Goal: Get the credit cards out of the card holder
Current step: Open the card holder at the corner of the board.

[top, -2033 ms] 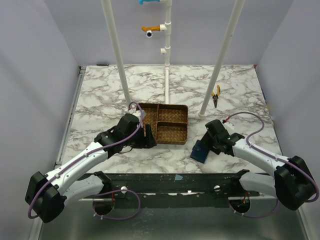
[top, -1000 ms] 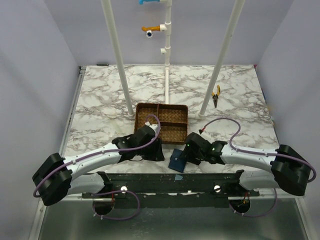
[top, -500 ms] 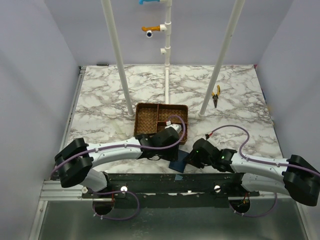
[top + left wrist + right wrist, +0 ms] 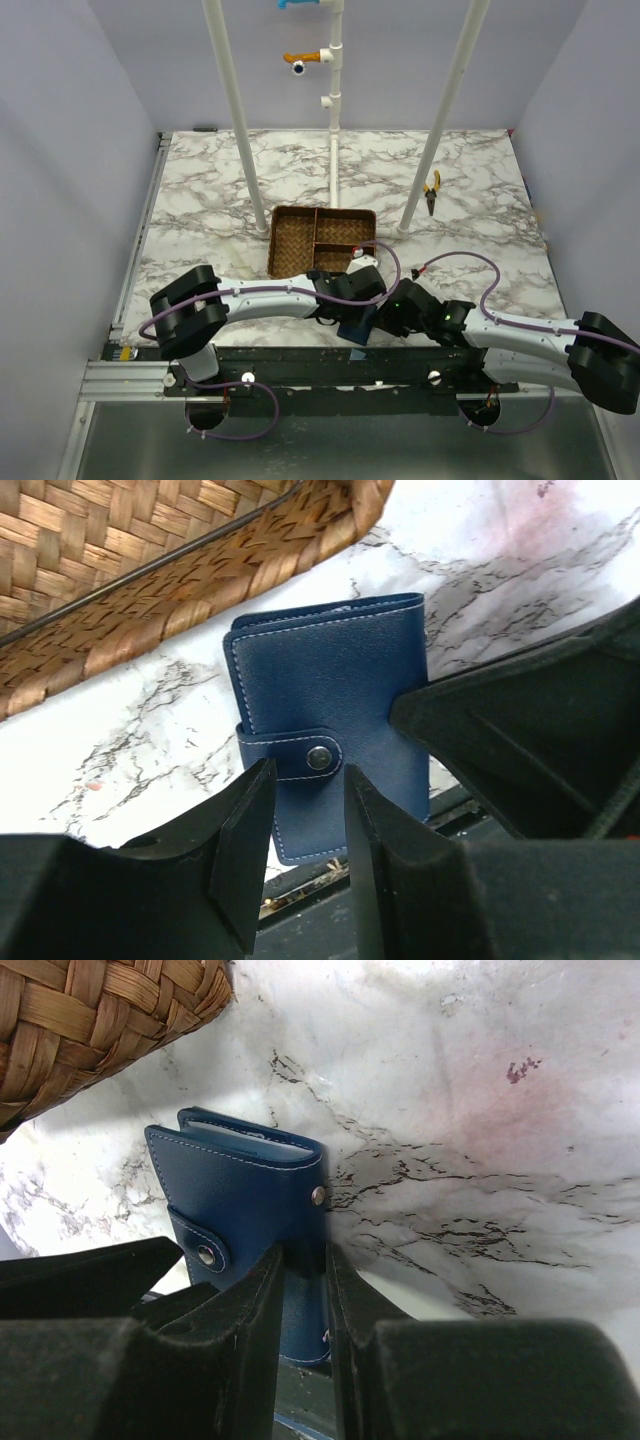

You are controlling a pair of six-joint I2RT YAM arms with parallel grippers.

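The navy card holder (image 4: 355, 326) is closed, its snap strap fastened, and hangs partly over the table's front edge. My right gripper (image 4: 305, 1275) is shut on the holder's right side (image 4: 240, 1200), fingers clamped on its edge. My left gripper (image 4: 305, 815) is open, its fingertips (image 4: 250, 820) on either side of the strap's end, just below the snap on the holder (image 4: 330, 680). In the top view the left gripper (image 4: 350, 305) and the right gripper (image 4: 381, 318) meet at the holder. The credit cards are hidden inside the holder.
The brown wicker divided tray (image 4: 290, 238) stands just behind the holder; its corner (image 4: 200, 570) is close to my left fingers. Yellow-handled pliers (image 4: 431, 190) lie at the back right. Three white poles (image 4: 240, 130) stand behind the tray.
My right gripper carried the holder left along the front edge. My left arm swept right past the tray's front and now has its open fingers at the holder's strap.
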